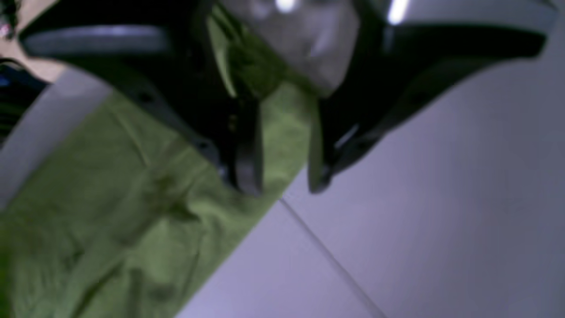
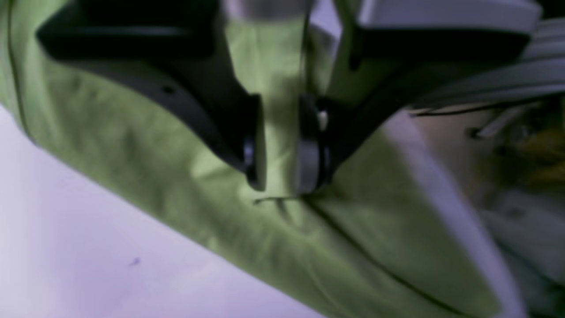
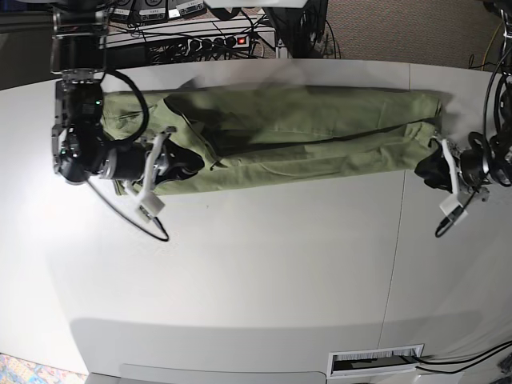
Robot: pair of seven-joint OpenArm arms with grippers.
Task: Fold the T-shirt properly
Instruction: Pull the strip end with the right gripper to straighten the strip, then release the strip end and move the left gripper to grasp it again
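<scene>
The sage-green T-shirt lies as a long folded strip across the far part of the white table. At the strip's left end in the base view, my right gripper is raised above the cloth. In the right wrist view the right gripper is open, its fingers apart over the T-shirt. My left gripper sits at the strip's right end. The left gripper is open above the hem edge of the T-shirt, where cloth meets bare table.
A power strip with cables lies behind the table's far edge. A seam runs across the tabletop on the right. A white vent grille sits below the front edge.
</scene>
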